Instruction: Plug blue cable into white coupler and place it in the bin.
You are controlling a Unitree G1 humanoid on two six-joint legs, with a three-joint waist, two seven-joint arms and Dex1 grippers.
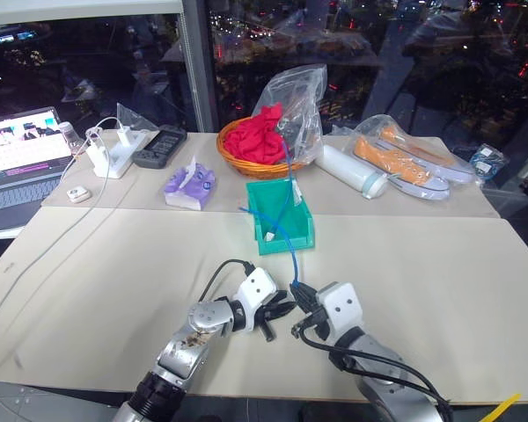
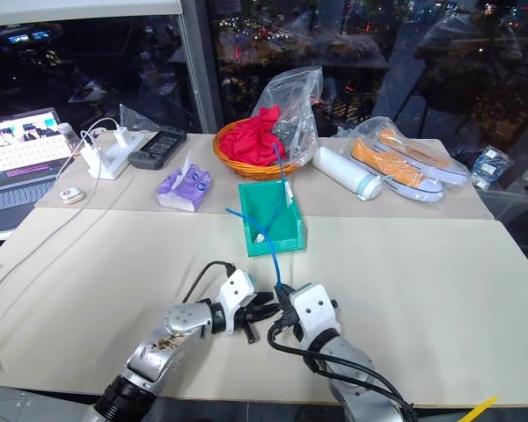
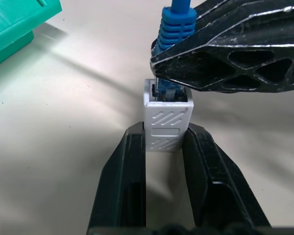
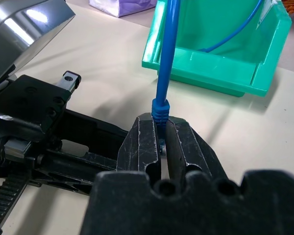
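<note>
Left tool (image 3: pixel 164 147): clamped on the white coupler (image 3: pixel 167 120), one black finger on each side wall; the open socket faces away from the wrist.
Right tool (image 4: pixel 160 139): fingers pressed together on the blue cable's plug just ahead of its ribbed boot.
Plug: the left wrist view shows the cable's end sitting inside the coupler's socket, with the right tool's finger lying over the boot; how deep it sits I cannot tell.
Head views: the two tools meet tip to tip above the bench (image 1: pixel 114 264), on the near side of the bin (image 1: pixel 282 218); the coupler itself is too small to make out there.
Cable run: from the right tool it rises toward the bin, crosses the low front wall and sticks out past the bin's left side.
Bin: teal, upright on the bench, near both tools but touching neither.
Behind the bin: an orange basket (image 1: pixel 238 151) with red cloth.
</note>
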